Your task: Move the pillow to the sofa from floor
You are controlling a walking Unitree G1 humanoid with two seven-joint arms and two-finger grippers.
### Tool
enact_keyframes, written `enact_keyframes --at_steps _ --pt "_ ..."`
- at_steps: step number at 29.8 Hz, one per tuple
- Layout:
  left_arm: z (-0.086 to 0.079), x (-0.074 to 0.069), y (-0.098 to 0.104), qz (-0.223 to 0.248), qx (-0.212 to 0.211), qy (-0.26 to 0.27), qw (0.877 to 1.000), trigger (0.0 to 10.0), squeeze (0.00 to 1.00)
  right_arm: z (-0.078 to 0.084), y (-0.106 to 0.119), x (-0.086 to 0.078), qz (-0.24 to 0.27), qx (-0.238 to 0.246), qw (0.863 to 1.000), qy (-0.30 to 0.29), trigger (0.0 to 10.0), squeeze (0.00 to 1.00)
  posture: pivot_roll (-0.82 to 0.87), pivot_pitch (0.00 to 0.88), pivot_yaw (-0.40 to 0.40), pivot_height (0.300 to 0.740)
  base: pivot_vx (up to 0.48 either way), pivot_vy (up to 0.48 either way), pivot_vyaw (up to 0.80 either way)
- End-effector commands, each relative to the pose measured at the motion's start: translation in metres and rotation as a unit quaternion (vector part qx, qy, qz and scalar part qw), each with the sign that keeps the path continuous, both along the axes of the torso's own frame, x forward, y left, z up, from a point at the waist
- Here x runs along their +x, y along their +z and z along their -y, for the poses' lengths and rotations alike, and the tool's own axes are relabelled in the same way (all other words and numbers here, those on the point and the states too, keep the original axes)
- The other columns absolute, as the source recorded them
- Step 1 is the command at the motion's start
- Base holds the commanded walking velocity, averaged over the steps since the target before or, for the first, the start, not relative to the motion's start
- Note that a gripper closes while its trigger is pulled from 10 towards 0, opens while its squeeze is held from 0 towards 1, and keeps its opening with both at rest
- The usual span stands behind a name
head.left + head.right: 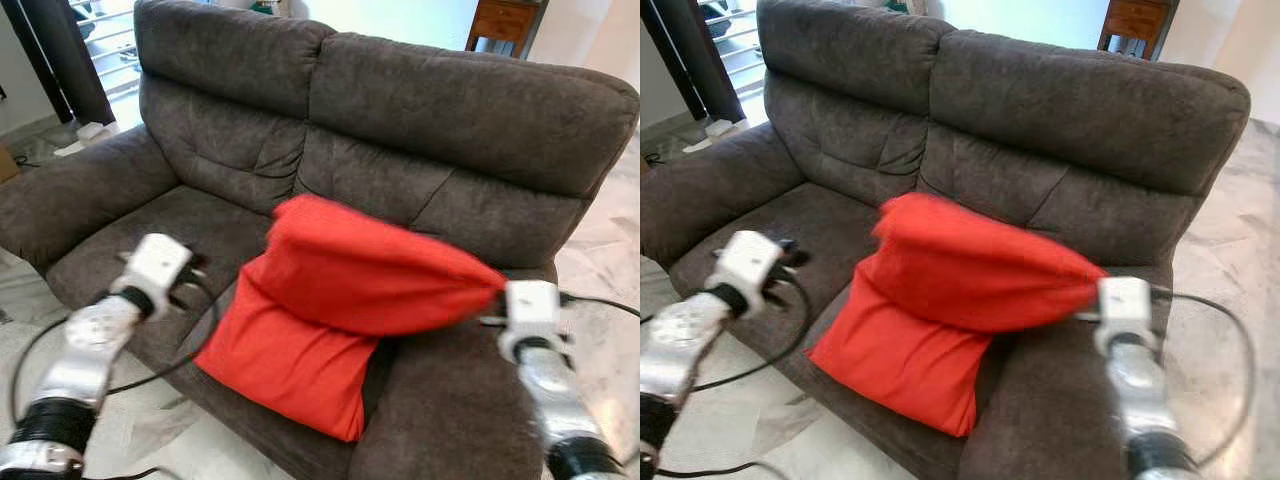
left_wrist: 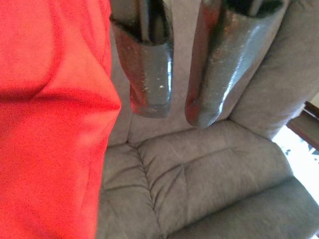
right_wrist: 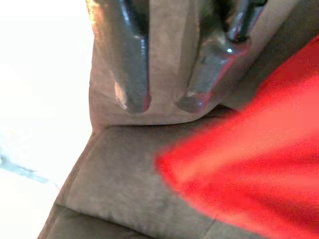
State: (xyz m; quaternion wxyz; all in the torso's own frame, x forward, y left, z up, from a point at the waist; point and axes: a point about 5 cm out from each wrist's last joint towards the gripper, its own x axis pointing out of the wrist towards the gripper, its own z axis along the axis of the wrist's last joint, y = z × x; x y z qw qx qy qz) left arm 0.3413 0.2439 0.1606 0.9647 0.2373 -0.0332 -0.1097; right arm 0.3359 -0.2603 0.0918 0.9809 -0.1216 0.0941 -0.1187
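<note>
Nearest me, the left gripper (image 2: 179, 107) hangs beside the red pillow (image 1: 340, 300), its 2 fingers a narrow gap apart and empty. The right gripper (image 3: 164, 104) sits by the pillow's right corner, also slightly parted, gripping nothing. The pillow slumps on the sofa (image 1: 420, 110) seat's front edge, folded, long axis running left-high to right-low. It looks soft, light and floppy; best pinched at a corner.

Pillow (image 3: 249, 169) edges motion-blurred
</note>
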Motion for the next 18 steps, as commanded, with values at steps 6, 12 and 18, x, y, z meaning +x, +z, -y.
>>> enact_keyframes --at_steps 6,12,18 --pt "-0.002 -0.009 -0.007 -0.013 0.020 0.014 1.000 10.0 1.00 -0.006 -0.007 -0.004 -0.013 0.009 1.000 -0.003 10.0 1.00 0.08 0.118 -0.011 0.740 0.000 0.000 0.00" --pt "-0.011 -0.023 -0.031 -0.049 0.003 0.035 0.998 10.0 0.00 -0.006 -0.018 -0.011 -0.016 0.038 0.999 -0.007 10.0 0.00 0.08 0.115 -0.009 0.740 0.000 0.000 0.00" --pt "-0.018 -0.059 -0.095 -0.131 -0.084 0.112 0.981 10.0 0.00 0.004 -0.057 -0.043 -0.041 0.118 0.991 -0.052 10.0 0.00 0.08 0.098 0.003 0.740 0.000 0.000 0.00"
